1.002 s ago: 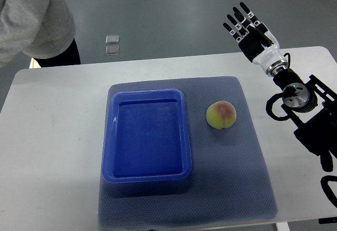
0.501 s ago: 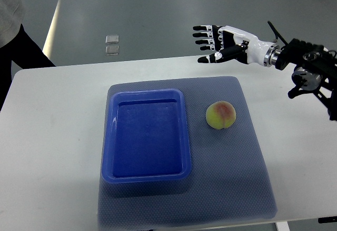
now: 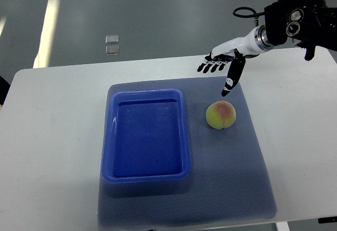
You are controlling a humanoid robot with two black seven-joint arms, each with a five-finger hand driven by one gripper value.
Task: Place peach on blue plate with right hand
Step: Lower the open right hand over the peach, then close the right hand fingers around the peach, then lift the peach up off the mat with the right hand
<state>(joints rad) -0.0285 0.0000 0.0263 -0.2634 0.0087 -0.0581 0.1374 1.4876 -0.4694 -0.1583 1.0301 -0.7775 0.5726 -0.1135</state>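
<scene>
My right hand (image 3: 225,67) hangs above the far right part of the mat (image 3: 231,183), palm down, fingers (image 3: 209,65) spread and thumb pointing downward; it holds nothing. The peach (image 3: 220,114) lies just below and nearer to me than the thumb tip, apart from it, resting on the mat. The plate (image 3: 146,176), a blue rectangular tray with raised walls, sits to the left of my hand and of the peach, near the peach but not touching it; nothing lies in it.

Step in hand, as I judge it: the approach to the peach, before any grasp. The next move calls for lowering the hand toward me until the palm covers the fruit, then closing fingers and thumb around its sides. The round fruit could roll if struck off-centre by the thumb, so contact from both sides at once seems best. A lift high enough to clear the plate's near wall comes after that, then a carry to the left.

Surface: a grey-blue textured mat on a white table (image 3: 52,136). Beyond the far edge of the table is a grey floor (image 3: 158,15), with a small pale object (image 3: 111,44) on it, far left of my hand. My left arm does not show.
</scene>
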